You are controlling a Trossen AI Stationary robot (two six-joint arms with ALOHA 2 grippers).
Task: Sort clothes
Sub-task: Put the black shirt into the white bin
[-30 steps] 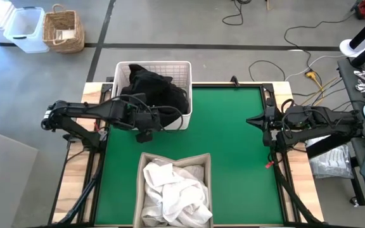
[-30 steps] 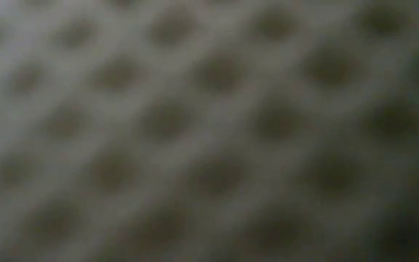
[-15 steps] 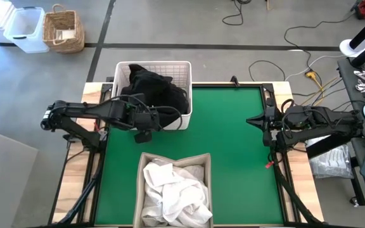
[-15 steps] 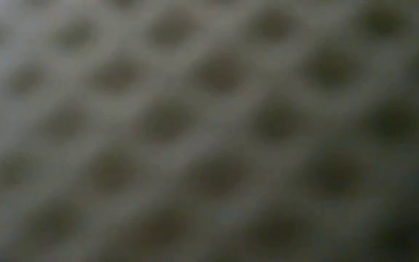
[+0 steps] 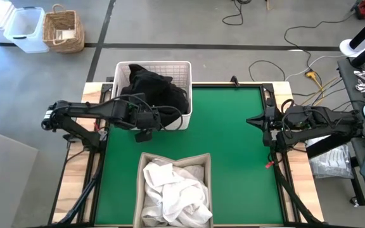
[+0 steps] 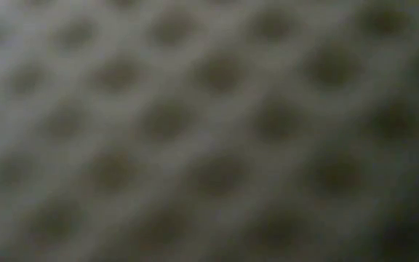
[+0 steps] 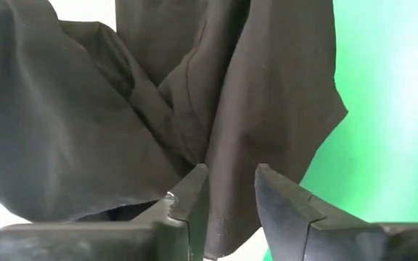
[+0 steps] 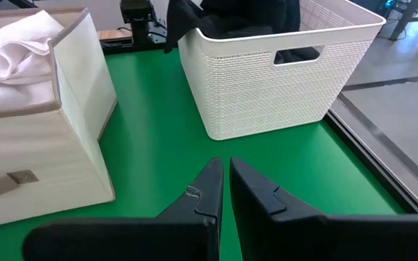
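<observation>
Left gripper (image 7: 229,196): at the near front corner of the white plastic basket (image 5: 184,71), on the basket's left-arm side. Fingers (image 7: 194,199) stand slightly apart, with a hanging fold of dark cloth lying in the gap between them; whether they pinch that fold or have let it go, the pictures do not settle.

Dark clothes (image 5: 152,88): a heap of black fabric filling the basket, mounded above its rim and spilling over the front wall toward the left gripper. In the left wrist view the same fabric (image 7: 122,109) hangs in loose folds just ahead of the fingers, with green mat showing beside it.

White plastic basket: woven-pattern walls, handle slot in the side, standing at the far edge of the green table mat (image 5: 233,145); seen also in the right wrist view (image 8: 281,72).

White clothes (image 5: 176,190): crumpled pale garments filling a beige fabric bin (image 5: 140,180), which stands on the mat in front of the basket, at the near edge.

Right gripper (image 8: 226,190): well apart from the basket, at the mat's right edge, fingers slightly apart and empty, pointing across the mat toward the basket and bin.

Low view: filled by a blurred mesh pattern; nothing identifiable.
</observation>
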